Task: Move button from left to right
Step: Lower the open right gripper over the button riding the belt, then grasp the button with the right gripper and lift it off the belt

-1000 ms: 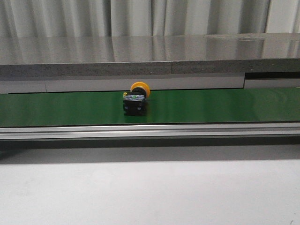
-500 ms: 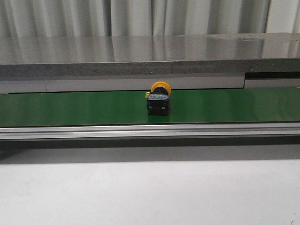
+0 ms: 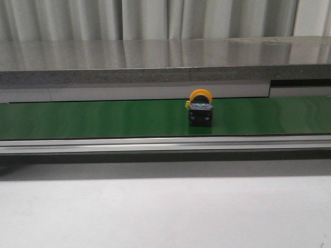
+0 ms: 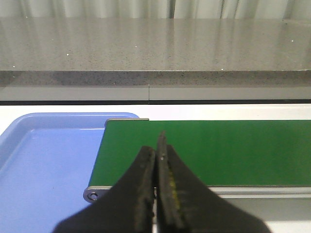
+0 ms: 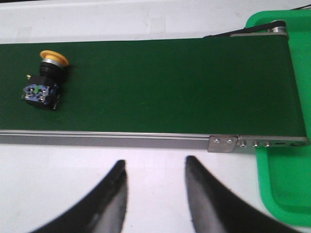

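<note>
- The green belt (image 3: pixel 103 118) runs side to side across the front view, framed on its near side by a silvery rail (image 3: pixel 165 143); everything below is placed against this belt.
- A grey speckled counter (image 3: pixel 155 59) stands behind the belt, along its far edge.
- A blue tray (image 4: pixel 43 165) sits at the belt's left end, its rim just beside the end roller.
- A green tray (image 5: pixel 286 165) sits at the belt's right end, partly under the belt's end.
- The left gripper (image 4: pixel 156 167) hangs over the near edge of the belt close to its left end, its two dark fingers pressed together with nothing between them.
- The right gripper (image 5: pixel 154 170) hangs off the belt's near side, over the white table, fingers spread apart and empty.
- The button (image 3: pixel 200 108) lies on its side on the belt, a little right of the belt's middle, yellow cap toward the far edge, black body toward the near rail, apart from both grippers.
</note>
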Robot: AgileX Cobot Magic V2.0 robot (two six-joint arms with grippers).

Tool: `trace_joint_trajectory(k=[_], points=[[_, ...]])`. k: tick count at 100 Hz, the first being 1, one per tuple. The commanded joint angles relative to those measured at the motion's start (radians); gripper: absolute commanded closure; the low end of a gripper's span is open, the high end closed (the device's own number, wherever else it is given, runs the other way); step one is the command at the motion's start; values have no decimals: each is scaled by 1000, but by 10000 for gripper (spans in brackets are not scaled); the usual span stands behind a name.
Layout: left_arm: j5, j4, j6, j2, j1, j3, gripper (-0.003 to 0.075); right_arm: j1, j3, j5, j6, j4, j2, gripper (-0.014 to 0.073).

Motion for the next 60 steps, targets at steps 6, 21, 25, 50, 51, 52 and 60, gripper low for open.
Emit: trace_joint_trajectory(k=[6,21,25,50,51,52,60], points=[[-90,-12,-1,8,-8,-26,741,2,-37,-59,-1,39,-2,-10],[-90,-12,-1,8,-8,-26,741,2,-38,-59,-1,63,7,-28],[-90,-12,-1,8,-8,-26,741,2,-38,-61,-1,71,21,-28],[-90,-12,-1,8,-8,-26,741,4,-112,-57,-52,150,210,23],[-90,-12,-1,8,-8,-26,741,3,-118,-58,-57,152,223,24],[-90,-12,-1,8,-8,-26,741,3,-121,-58,-59,155,229,25],[-90,-12,-1,8,-8,-26,741,17,-157,-62,-71,164,299,31]])
